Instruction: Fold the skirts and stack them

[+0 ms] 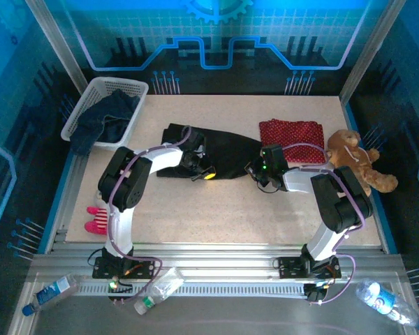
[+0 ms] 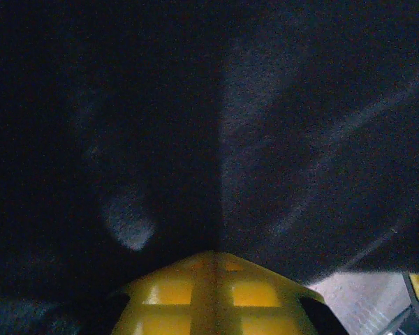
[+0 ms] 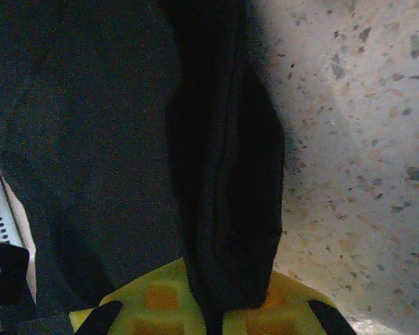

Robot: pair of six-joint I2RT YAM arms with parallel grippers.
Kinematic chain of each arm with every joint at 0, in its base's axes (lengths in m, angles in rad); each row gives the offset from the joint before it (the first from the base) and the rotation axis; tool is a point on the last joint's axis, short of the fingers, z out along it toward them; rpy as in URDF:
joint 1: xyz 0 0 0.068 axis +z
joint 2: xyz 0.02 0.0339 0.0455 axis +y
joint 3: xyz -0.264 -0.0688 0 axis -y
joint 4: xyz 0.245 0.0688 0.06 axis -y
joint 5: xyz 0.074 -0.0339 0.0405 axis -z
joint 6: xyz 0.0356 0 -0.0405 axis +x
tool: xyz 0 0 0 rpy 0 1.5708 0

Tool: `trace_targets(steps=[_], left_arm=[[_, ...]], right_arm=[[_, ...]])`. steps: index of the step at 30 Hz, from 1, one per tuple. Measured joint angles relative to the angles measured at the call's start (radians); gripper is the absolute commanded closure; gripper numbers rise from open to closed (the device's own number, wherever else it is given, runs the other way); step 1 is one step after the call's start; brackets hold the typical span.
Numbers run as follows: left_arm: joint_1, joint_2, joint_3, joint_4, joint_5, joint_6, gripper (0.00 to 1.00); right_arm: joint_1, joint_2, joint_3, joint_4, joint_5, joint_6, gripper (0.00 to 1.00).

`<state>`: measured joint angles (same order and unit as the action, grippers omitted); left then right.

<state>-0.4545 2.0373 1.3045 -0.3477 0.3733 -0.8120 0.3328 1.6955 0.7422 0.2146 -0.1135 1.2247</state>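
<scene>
Black skirt lies spread across the middle of the tabletop. The left claw is pinched tight on its near edge, and the right claw is clamped on its right end. A red dotted skirt lies folded just behind.

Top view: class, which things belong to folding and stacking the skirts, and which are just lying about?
Job: black skirt, red dotted skirt, dark blue cloth in white basket.
Lying about: teddy bear, pink plush toy, water bottles.
</scene>
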Motion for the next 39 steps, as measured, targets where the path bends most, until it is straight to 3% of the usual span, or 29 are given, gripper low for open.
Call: trace_targets(steps=[6,9,12,18,24,35,39], left_arm=[[0.047,-0.108,-0.037,-0.035,-0.014,0.008,0.8],[0.128,-0.202,-0.047,-0.05,-0.051,0.038,0.74],[0.232,-0.253,-0.034,-0.067,-0.108,0.08,0.73],[0.385,-0.192,-0.028,-0.092,-0.177,0.137,0.74],[0.413,-0.065,-0.026,-0.101,-0.18,0.162,0.74],[0.419,-0.041,-0.017,-0.085,-0.115,0.174,0.93],[0.419,-0.041,-0.017,-0.084,-0.11,0.184,0.95]], right_arm=[[-0.006,-0.002,0.073,-0.119,0.011,-0.142,1.0],[-0.008,-0.011,0.137,-0.206,0.029,-0.248,1.0],[-0.008,-0.023,0.209,-0.28,0.042,-0.356,1.0],[-0.007,-0.019,0.343,-0.394,0.069,-0.546,1.0],[0.02,0.061,0.519,-0.515,0.121,-0.748,1.0],[0.315,0.34,0.995,-0.747,0.286,-1.16,1.0],[0.425,0.468,1.173,-0.804,0.301,-1.285,1.0]])
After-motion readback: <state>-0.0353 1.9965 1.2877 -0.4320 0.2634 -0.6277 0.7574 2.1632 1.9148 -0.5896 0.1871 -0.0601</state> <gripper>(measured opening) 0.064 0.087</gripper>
